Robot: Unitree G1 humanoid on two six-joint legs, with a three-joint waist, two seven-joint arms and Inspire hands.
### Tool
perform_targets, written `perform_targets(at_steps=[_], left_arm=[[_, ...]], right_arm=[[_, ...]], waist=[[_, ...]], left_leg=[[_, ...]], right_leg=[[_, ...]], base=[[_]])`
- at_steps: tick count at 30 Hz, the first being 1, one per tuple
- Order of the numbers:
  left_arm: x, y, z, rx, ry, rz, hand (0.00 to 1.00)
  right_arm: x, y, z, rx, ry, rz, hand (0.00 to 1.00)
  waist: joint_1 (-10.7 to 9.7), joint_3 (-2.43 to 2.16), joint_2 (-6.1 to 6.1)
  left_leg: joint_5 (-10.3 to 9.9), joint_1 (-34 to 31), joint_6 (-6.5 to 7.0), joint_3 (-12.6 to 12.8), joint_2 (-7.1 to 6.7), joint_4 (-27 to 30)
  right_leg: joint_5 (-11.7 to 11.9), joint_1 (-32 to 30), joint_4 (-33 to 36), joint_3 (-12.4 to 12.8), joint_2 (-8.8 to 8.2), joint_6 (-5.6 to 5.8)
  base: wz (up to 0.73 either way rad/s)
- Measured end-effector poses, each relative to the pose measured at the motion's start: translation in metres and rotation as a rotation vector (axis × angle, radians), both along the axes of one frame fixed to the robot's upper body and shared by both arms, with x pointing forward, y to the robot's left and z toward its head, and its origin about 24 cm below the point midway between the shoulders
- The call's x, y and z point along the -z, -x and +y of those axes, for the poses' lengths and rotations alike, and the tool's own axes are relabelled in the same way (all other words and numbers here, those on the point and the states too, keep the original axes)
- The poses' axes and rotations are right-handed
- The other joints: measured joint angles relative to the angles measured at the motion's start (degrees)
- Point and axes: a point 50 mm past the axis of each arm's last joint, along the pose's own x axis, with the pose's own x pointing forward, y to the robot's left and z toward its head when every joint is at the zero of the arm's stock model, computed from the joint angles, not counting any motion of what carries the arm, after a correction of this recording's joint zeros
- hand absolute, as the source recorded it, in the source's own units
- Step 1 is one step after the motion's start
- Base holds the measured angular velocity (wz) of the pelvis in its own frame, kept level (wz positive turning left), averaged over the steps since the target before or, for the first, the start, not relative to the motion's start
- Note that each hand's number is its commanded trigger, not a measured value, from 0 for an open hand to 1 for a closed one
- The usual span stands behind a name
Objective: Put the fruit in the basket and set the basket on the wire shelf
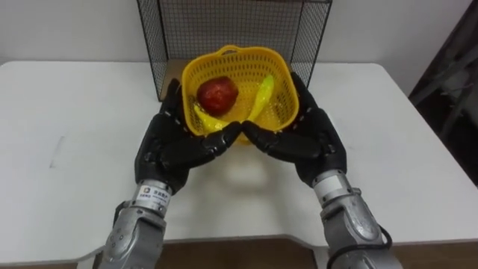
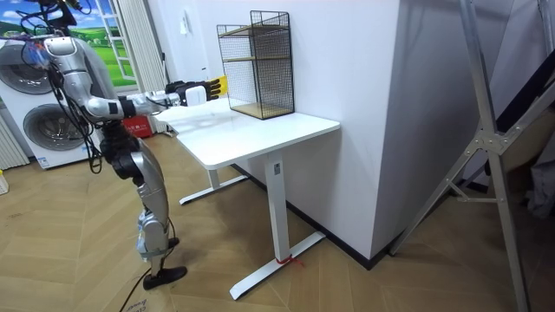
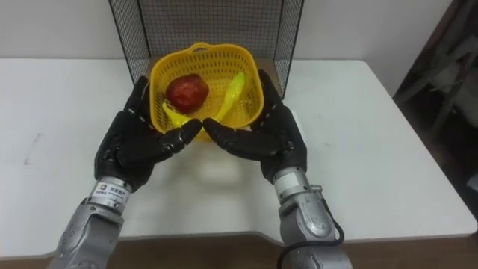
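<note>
A yellow plastic basket [image 1: 278,66] holds a red apple [image 1: 217,93] and two yellow bananas [image 1: 261,97]. It is carried between my two black hands, just in front of the black wire shelf [image 1: 224,26]. My left hand [image 1: 168,146] presses its left wall and my right hand [image 1: 314,138] its right wall. Both hands keep their fingers straight along the sides, and the thumbs meet under the near rim. In the room view I stand at the table's end with both arms stretched out towards the wire shelf [image 2: 256,65].
The white table [image 1: 67,134] spreads wide on both sides of the basket. The shelf stands at the table's far edge against a white wall. In the room view washing machines [image 2: 35,95] stand behind me.
</note>
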Motion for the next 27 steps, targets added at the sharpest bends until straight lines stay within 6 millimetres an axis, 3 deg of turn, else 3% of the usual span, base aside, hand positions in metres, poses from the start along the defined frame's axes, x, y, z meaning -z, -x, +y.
perform_targets(at_steps=[3,4,5,6,7,8,10,11,12,13,16,19,27], left_arm=[[0.0019,0.0004,0.0007,-0.003,-0.002,0.009,0.00],[0.0019,0.0003,0.0028,-0.011,-0.003,0.009,0.00],[0.0022,0.0005,0.0042,-0.014,-0.005,0.010,0.00],[0.0022,0.0006,0.0062,-0.018,-0.010,0.010,0.00],[0.0020,0.0009,0.0056,-0.012,-0.010,0.006,0.00],[0.0019,0.0009,0.0052,-0.011,-0.009,0.006,0.00],[0.0030,0.0020,0.0054,-0.012,-0.006,0.009,0.00],[0.0029,0.0020,0.0054,-0.009,-0.006,0.007,0.00],[0.0023,0.0016,0.0059,-0.009,-0.005,0.002,0.00],[0.0028,0.0019,0.0049,-0.002,-0.007,0.005,0.00],[0.0032,0.0022,0.0036,0.004,-0.007,0.008,0.00],[0.0031,0.0020,0.0037,0.004,-0.007,0.007,0.00],[0.0027,0.0017,0.0056,-0.003,-0.011,0.005,0.00]], right_arm=[[0.0037,0.0004,-0.0005,-0.003,0.005,0.016,0.00],[0.0040,0.0004,0.0004,-0.010,0.003,0.016,0.00],[0.0052,0.0008,0.0018,-0.017,-0.001,0.020,0.00],[0.0075,0.0012,0.0013,-0.021,0.004,0.028,0.00],[0.0077,0.0010,-0.0015,-0.017,0.012,0.028,0.00],[0.0078,0.0010,-0.0023,-0.018,0.016,0.029,0.00],[0.0110,0.0020,-0.0042,-0.024,0.030,0.048,0.00],[0.0114,0.0022,-0.0039,-0.026,0.030,0.050,0.00],[0.0111,0.0020,-0.0032,-0.030,0.026,0.048,0.00],[0.0107,0.0017,-0.0026,-0.034,0.026,0.046,0.00],[0.0102,0.0014,-0.0037,-0.033,0.035,0.043,0.00],[0.0102,0.0013,-0.0036,-0.034,0.037,0.042,0.00],[0.0070,0.0011,-0.0021,-0.044,0.063,0.022,0.00]], waist=[[0.56,-0.16,0.17],[0.57,-0.07,0.13],[0.51,-0.06,-0.19],[0.42,-0.24,-0.69],[0.53,0.01,-1.19],[0.62,-0.23,-0.78],[1.49,-1.03,0.45],[1.38,-1.28,0.44],[0.54,-1.35,-0.31],[0.12,-1.14,-0.85],[-1.24,-0.86,-1.16],[-1.38,-0.47,-0.41],[-1.13,-0.35,-0.41]], left_leg=[[0.94,-4.61,0.00,-0.32,1.86,9.22],[2.92,-7.43,0.53,-0.68,2.15,12.86],[3.01,-8.25,0.80,-0.66,1.92,13.65],[2.95,-9.97,0.84,-0.62,0.05,10.33],[3.58,-11.68,0.56,-0.42,-1.84,4.99],[4.42,-12.49,0.51,-0.45,-2.37,1.82],[11.18,-12.85,1.72,-1.73,-4.23,-4.92],[12.16,-12.14,2.16,-1.99,-4.80,-5.95],[14.05,-11.02,2.69,-2.13,-5.73,-7.92],[15.24,-10.41,3.30,-2.10,-6.38,-8.64],[14.26,-11.02,4.13,-2.43,-6.93,-7.08],[12.57,-11.53,4.40,-2.28,-7.04,-5.63],[10.77,-11.93,4.89,-1.89,-8.08,-5.10]], right_leg=[[-2.05,-1.35,3.25,0.65,1.02,-1.52],[-1.97,-1.03,3.67,1.02,1.19,-2.36],[-1.93,-0.87,3.65,1.27,1.03,-2.59],[-1.82,-0.81,3.29,1.86,0.60,-2.80],[-1.80,-1.09,3.20,2.38,0.16,-2.77],[-1.78,-1.18,3.11,2.59,0.12,-2.73],[-1.63,-0.88,2.38,3.08,0.08,-2.07],[-1.74,-0.56,2.10,3.18,-0.16,-1.79],[-1.80,0.01,1.29,2.93,-0.75,-1.34],[-1.88,0.73,0.62,2.75,-1.15,-1.10],[-2.15,1.68,-0.70,1.29,-1.88,-0.55],[-2.64,2.24,-1.59,0.98,-2.11,-0.16],[-3.62,2.50,-2.58,0.79,-3.25,0.55]], base=[[-0.02],[-0.04],[0.06],[0.00],[-0.10],[-0.31],[-0.43],[-0.18],[0.14],[0.19],[0.16],[0.02],[0.00]])
